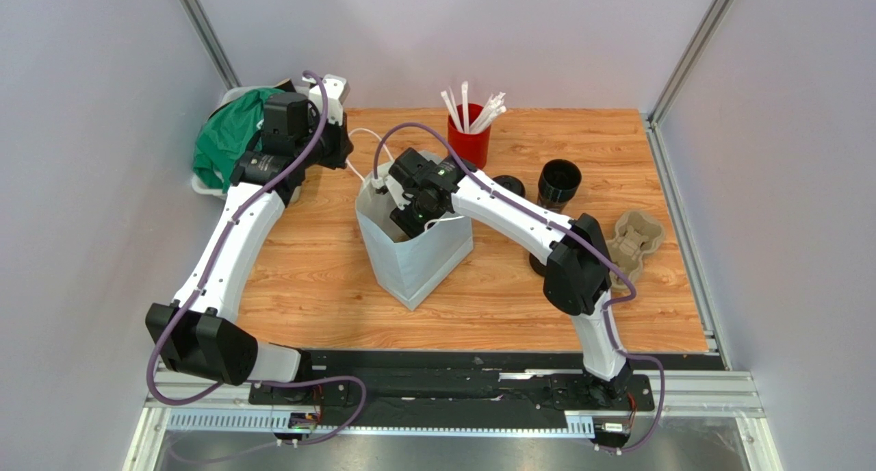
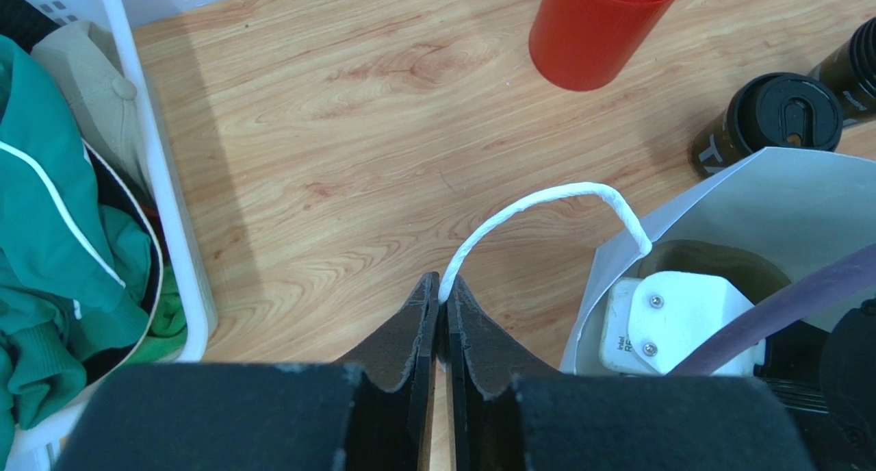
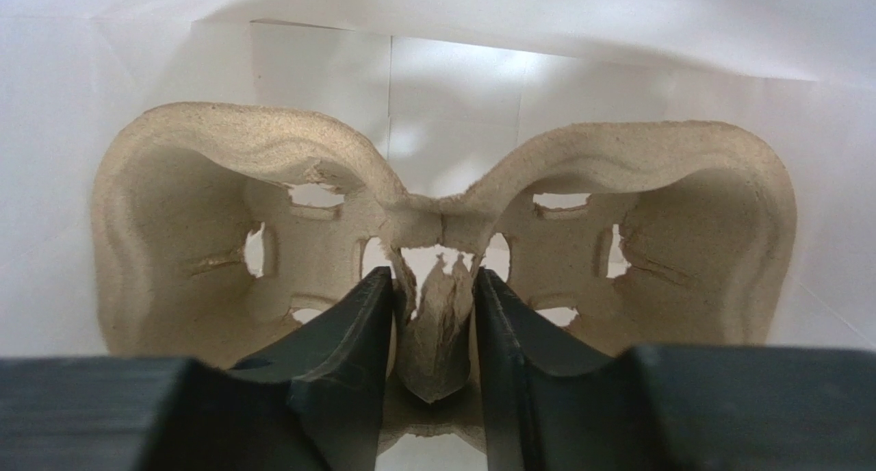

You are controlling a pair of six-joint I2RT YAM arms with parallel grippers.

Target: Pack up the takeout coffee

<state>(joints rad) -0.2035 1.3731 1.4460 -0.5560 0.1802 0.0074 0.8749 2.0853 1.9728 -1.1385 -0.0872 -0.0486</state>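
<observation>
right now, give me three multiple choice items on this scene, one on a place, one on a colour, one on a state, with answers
1. Where is the right gripper?
A) inside the white paper bag
B) under the table
C) on a metal shelf

2. What colour is the plastic cup that holds the white straws?
A) blue
B) red
C) yellow

3. How does the left gripper stand?
A) wide open
B) shut on a spoon
C) shut on the bag's white twisted-paper handle

Answers:
1 A: the right wrist view shows white bag walls around its fingers and the brown moulded-pulp carrier.
2 B: the cup is plainly red in the top and left wrist views.
3 C: the handle's end runs in between the nearly closed fingers.
</observation>
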